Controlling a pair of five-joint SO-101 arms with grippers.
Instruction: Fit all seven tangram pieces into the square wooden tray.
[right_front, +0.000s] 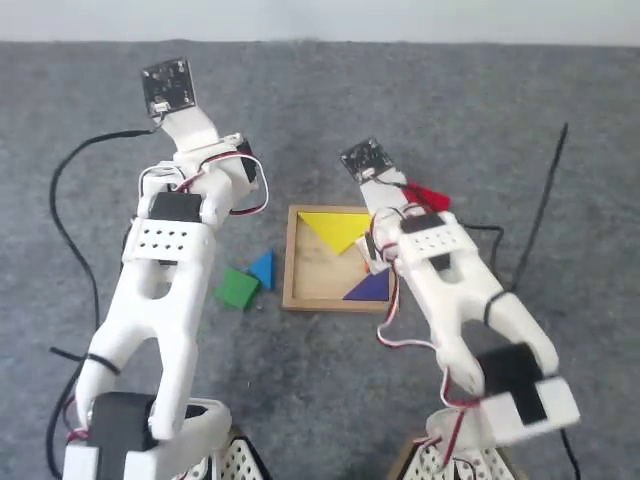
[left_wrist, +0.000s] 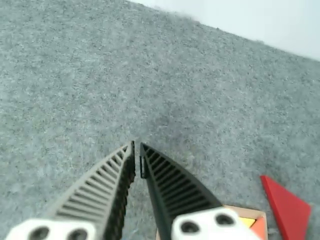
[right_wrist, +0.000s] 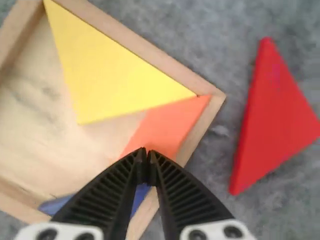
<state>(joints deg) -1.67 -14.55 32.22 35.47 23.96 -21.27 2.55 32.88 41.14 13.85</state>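
Both sets of jaws are closed right up with nothing in them. Your left gripper (left_wrist: 136, 145) has its fingertips nearly touching over bare grey carpet (right_front: 120, 90), out past the far left corner of the tray. Your right gripper (right_wrist: 145, 152) is pinched tight too, and its tips sit over the orange piece next to the tray's right rim. I can't tell if they actually touch it.

The square wooden tray (right_front: 290, 260) lies flat between the two arms, with a lot of its floor bare.

The yellow triangle (right_front: 335, 228) is the biggest piece in it. Its long side runs along the far rim and its tip points back toward the arm bases.

The red triangle (right_wrist: 275, 120) lies on the carpet just off the tray's far right corner, with a strip of carpet between it and the rim. From the high view your right arm (right_front: 450, 290) covers part of it, so its long axis is hard to call there.

The orange piece (right_wrist: 167, 127) is tucked against the right rim, touching the yellow one's edge.

A purple triangle (right_front: 370, 288) sits in the near right corner along the near rim.

Left of the tray on the carpet there's a green piece (right_front: 236, 288). A small blue triangle (right_front: 262, 268) is just beside it, between it and the tray wall.
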